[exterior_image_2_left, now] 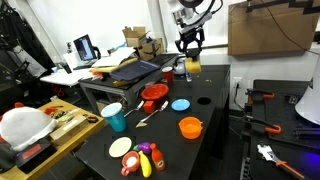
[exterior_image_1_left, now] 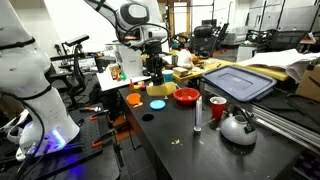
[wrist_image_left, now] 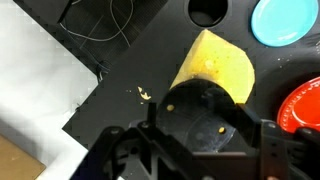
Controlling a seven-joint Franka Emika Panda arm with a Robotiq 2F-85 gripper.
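Observation:
My gripper (exterior_image_2_left: 190,50) is at the far end of the black table (exterior_image_2_left: 215,110), closed round the dark, round top of a yellow container (exterior_image_2_left: 192,67). In the wrist view the container's yellow body (wrist_image_left: 215,60) reaches away from the jaws (wrist_image_left: 207,135), and its dark top fills the gap between the fingers. Its base is clear of the table. In an exterior view the gripper (exterior_image_1_left: 155,66) hangs over the same spot, just behind a blue plate (exterior_image_1_left: 157,104).
A red bowl (exterior_image_2_left: 153,95), the blue plate (exterior_image_2_left: 180,104), an orange bowl (exterior_image_2_left: 190,127), a teal cup (exterior_image_2_left: 115,118) and a white plate (exterior_image_2_left: 120,147) lie on the table. A red cup (exterior_image_1_left: 217,107), a kettle (exterior_image_1_left: 238,127) and a dark blue tray (exterior_image_1_left: 240,80) stand nearby.

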